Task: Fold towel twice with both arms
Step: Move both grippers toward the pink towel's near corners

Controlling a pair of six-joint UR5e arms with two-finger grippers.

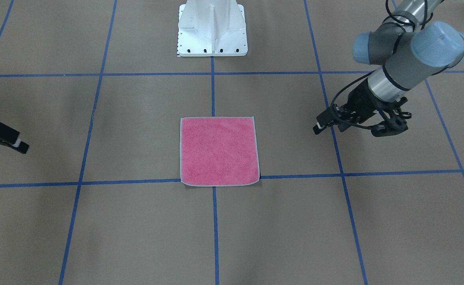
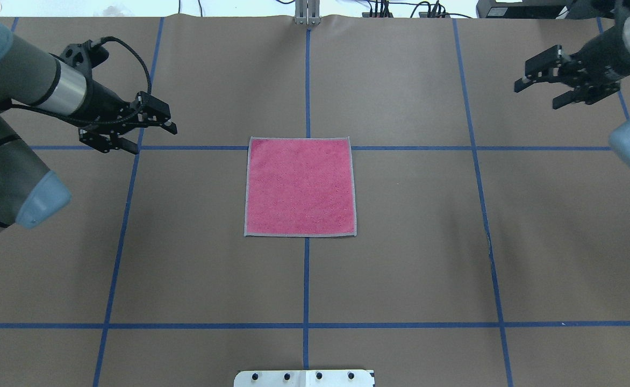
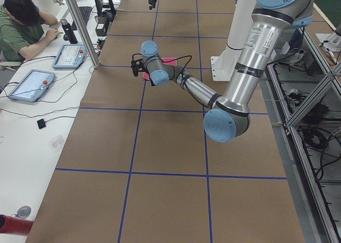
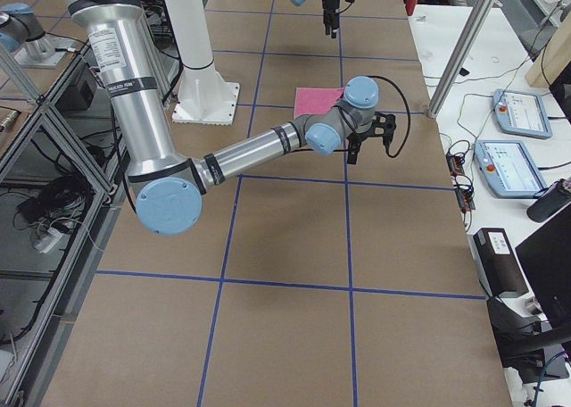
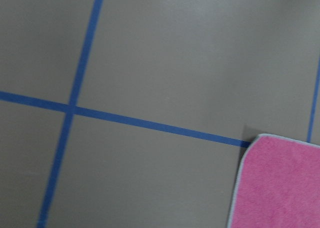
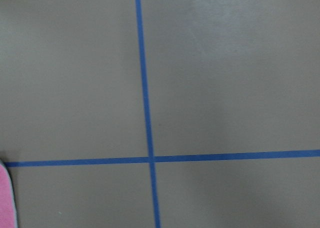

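Brown table (image 2: pixel 428 269) has the towel (image 2: pixel 300 186) flat at centre, pink up, unfolded. I see left gripper (image 2: pixel 152 138) and right gripper (image 2: pixel 536 95) gaping, empty, well apart from it. Both folds remain.

Towel (image 2: pixel 300 186) flat mid-surface (image 2: pixel 401 269), bare brown paper all round. Left claw (image 2: pixel 152 140), right claw (image 2: pixel 536 95) hover well apart, either side.

brown table (image 2: pixel 417 269), blue tape grid (image 2: pixel 306 279), pink towel (image 2: pixel 300 186) flat at its centre, white pedestal base (image 1: pixel 212 29)
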